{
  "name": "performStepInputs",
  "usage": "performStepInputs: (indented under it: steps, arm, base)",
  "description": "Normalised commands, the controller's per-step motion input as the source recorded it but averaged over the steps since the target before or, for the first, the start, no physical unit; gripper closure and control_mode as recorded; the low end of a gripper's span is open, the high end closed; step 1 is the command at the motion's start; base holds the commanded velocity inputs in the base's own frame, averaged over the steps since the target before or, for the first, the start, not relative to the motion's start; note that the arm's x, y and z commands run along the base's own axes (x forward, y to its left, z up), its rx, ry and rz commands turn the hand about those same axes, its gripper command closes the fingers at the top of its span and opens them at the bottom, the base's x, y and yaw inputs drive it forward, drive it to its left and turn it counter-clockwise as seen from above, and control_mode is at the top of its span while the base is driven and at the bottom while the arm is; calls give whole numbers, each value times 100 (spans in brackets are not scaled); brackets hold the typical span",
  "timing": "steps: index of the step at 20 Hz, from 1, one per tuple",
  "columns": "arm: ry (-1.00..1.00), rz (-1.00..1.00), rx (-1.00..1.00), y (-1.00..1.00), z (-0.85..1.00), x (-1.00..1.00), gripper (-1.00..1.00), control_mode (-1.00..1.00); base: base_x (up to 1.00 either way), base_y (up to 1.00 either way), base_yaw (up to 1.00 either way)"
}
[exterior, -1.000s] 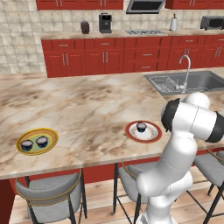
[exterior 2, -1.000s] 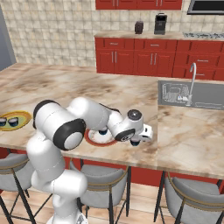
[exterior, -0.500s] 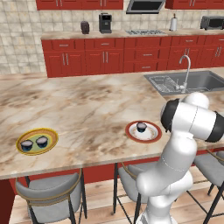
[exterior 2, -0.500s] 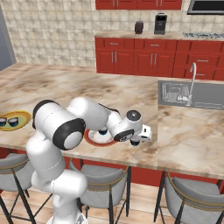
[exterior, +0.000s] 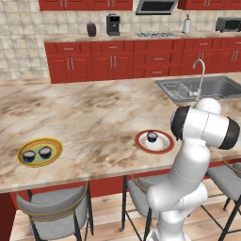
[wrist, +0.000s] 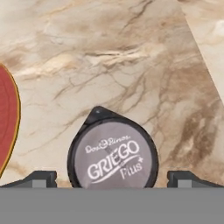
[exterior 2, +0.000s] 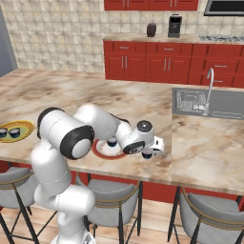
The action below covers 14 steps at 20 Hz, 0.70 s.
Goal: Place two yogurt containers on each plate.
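Fetching last yogurt cup (wrist: 113, 151): end effector (wrist: 112, 177) spread wide around it (not gripped). Next: close, carry to red plate (wrist: 6, 118) at 9 o'clock.

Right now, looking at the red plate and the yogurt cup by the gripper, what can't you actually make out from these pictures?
- Gripper grip: in the hand view the grey band cuts off the fingertips, so contact with the Griego yogurt cup is unclear.
- Red plate: cropped by the hand view's left edge; in the right base view the arm covers part of it.
- Cups on the yellow plate: lids too small to read in the left base view.
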Motion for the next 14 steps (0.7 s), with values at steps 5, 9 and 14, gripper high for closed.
performStepInputs:
  steps: [5, 9, 14]
  arm:
    - [0, 0, 0, 0, -5, 19, -100, -100]
    - [0, 0, 0, -2, -5, 13, -100, -100]
    - [0, 0, 0, -7, -11, 1, -100, -100]
  base:
    - [0, 0, 0]
    - [0, 0, 0]
    - [0, 0, 0]
